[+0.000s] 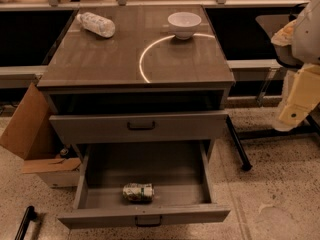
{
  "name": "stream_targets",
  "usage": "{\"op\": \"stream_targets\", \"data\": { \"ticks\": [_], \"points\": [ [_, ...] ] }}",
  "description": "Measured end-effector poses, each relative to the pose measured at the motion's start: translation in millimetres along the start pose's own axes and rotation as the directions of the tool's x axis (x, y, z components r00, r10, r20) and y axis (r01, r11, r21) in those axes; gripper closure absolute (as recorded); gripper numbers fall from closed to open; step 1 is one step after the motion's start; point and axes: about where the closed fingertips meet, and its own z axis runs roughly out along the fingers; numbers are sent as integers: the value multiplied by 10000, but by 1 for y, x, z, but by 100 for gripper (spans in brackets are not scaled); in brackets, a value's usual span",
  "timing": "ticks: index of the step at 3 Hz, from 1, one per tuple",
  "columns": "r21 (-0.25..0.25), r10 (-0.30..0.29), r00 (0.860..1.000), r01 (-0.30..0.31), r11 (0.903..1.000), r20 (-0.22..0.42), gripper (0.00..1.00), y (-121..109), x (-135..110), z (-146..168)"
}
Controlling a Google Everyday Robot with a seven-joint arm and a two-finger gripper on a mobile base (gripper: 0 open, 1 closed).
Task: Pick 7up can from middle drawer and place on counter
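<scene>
The 7up can [138, 192] lies on its side near the front of the open middle drawer [95, 171], which is pulled far out of the cabinet. Its dark bar handle [148, 220] faces me at the bottom. The drawer above it [140, 126] is pulled out only slightly. The counter [100, 59] is glossy grey-brown with a pale arc line [145, 54]. My gripper [292, 111] hangs at the right edge of the camera view on the pale arm. It is beside the cabinet well above counter height, well away from the can and holding nothing.
A white bowl [184, 24] and a clear crinkled plastic bottle [97, 24] lying on its side sit at the back of the counter. A cardboard box [35, 134] stands left of the cabinet. A dark bar [25, 223] lies on the floor at bottom left. A black table leg [237, 144] slants at right.
</scene>
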Motion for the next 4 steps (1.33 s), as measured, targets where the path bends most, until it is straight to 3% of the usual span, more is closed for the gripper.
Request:
{"op": "stream_targets", "data": {
  "ticks": [2,3,4],
  "points": [
    [-296,25,9996,-17,9996,265,0,4,-6,13],
    [-1218,90,9966,10,9926,814,0,23,-27,57],
    [-2310,173,9923,116,9729,1228,0,56,-52,112]
  ]
}}
